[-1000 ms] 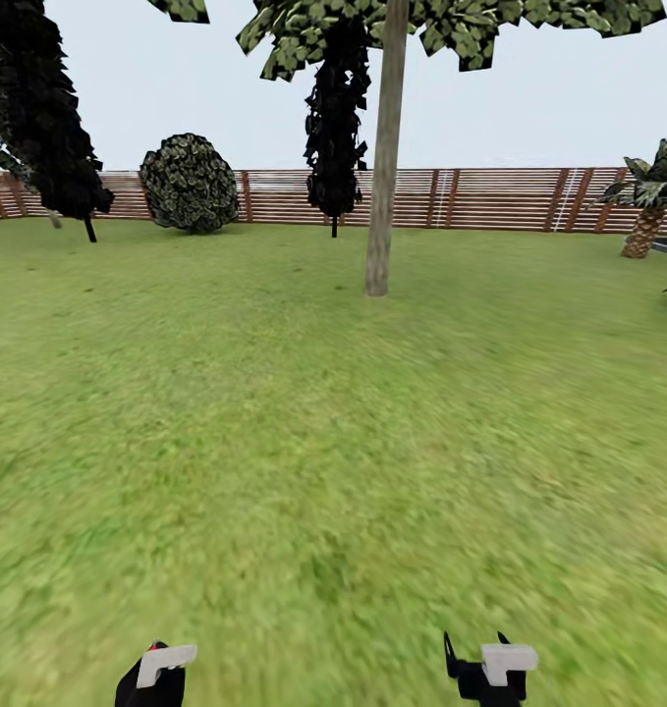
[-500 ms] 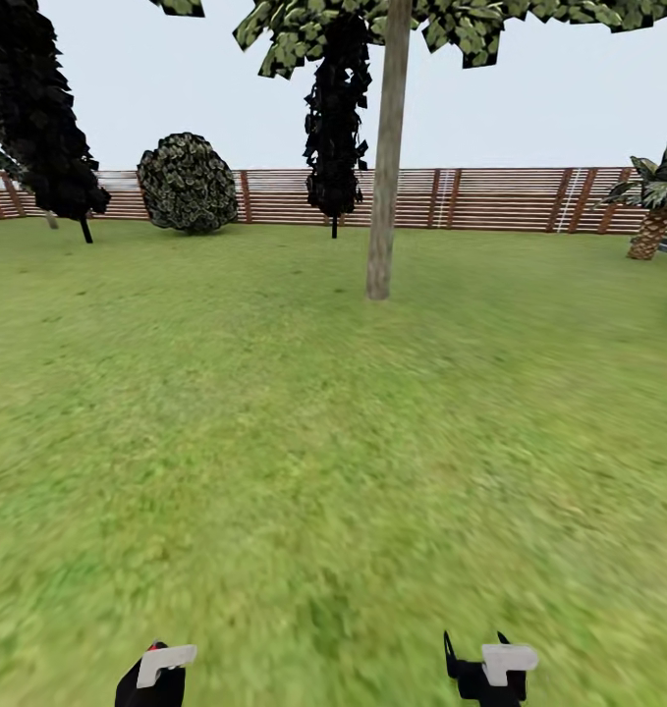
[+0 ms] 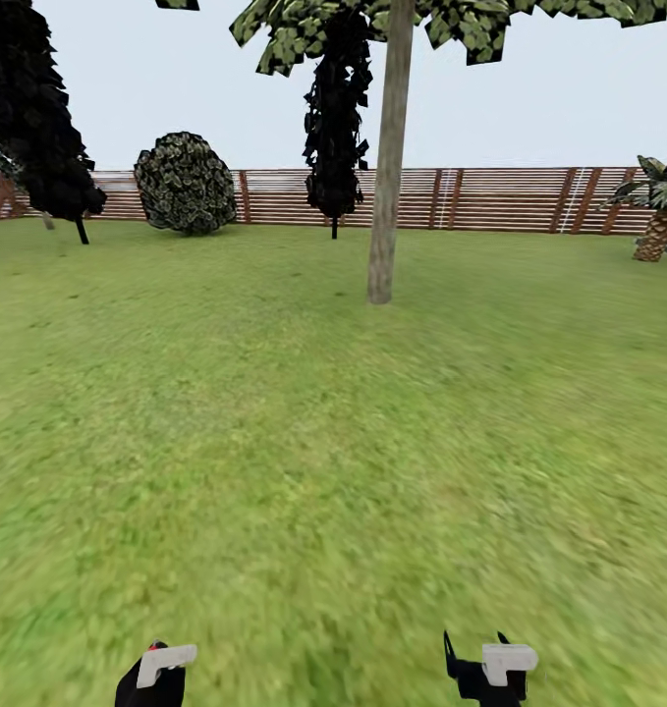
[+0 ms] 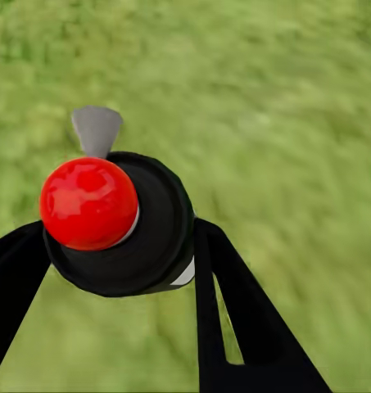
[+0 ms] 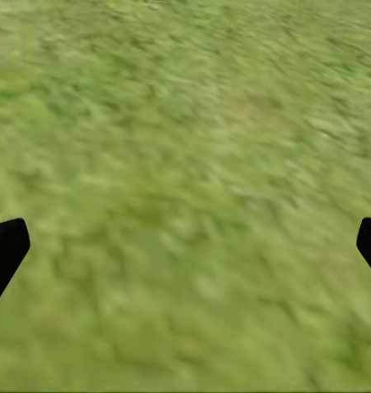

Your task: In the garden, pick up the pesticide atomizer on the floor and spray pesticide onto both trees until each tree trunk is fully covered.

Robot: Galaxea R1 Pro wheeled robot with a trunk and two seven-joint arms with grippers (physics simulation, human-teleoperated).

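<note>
Landmark: we take the tree trunk (image 3: 386, 167), which stands upright on the grass floor (image 3: 304, 462).
Near side of trunk: we see open grass from the trunk's foot down to both grippers.
Left of trunk: open lawn, then a round bush (image 3: 187, 183) and a dark tree (image 3: 38, 118) by the fence (image 3: 490, 199).
Right of trunk: open lawn, a palm-like plant (image 3: 659, 211) far off.
Behind trunk: a dark hanging tree (image 3: 335, 128), then the fence.
Overhead: foliage (image 3: 451, 20) around the trunk's top.

Head view: high, facing forward and down across grass (image 3: 304, 442) toward a far fence (image 3: 490, 199). Wrist views: close, aimed down at that same grass.
</note>
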